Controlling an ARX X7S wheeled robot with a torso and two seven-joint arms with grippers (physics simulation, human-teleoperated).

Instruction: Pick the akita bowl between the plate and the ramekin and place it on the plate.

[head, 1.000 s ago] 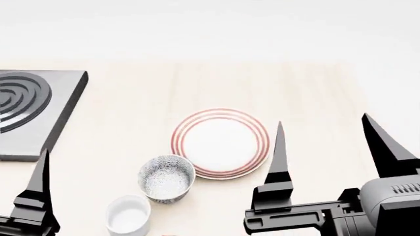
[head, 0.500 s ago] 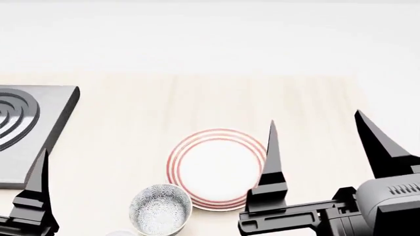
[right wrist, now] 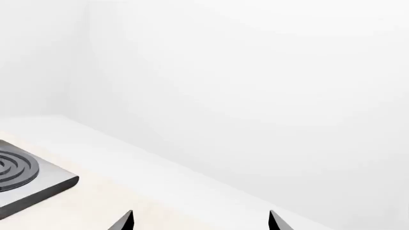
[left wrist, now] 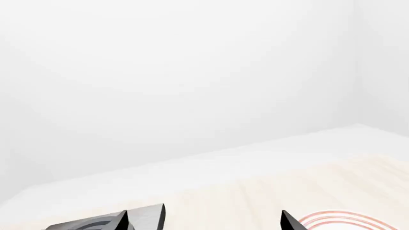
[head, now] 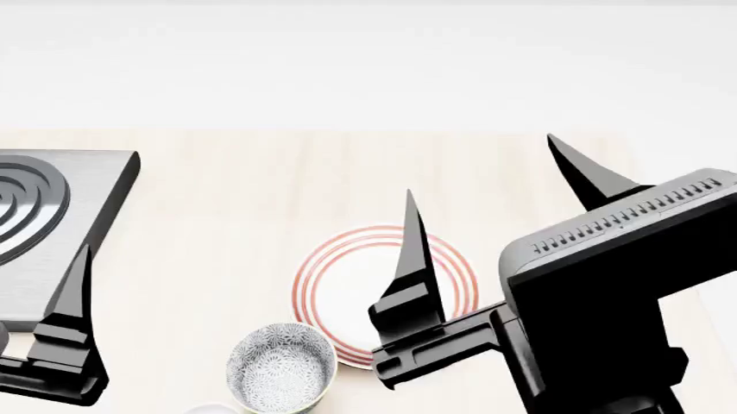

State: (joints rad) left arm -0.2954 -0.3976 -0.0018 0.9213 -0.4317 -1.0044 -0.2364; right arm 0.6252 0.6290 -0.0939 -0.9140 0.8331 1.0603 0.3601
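While untouched, akita bowl (head: pixel 280 372) left of right tool (head: pixel 495 194)

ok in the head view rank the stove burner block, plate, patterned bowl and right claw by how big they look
1. right claw, though it sits nearest the camera, so its size is inflated
2. plate, partly hidden by it
3. stove burner block, cut off by the frame, so unsure against the plate
4. patterned bowl

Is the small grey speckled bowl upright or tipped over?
Upright: the small grey speckled bowl sits on the table with its round opening facing up, beside the red-ringed white plate.
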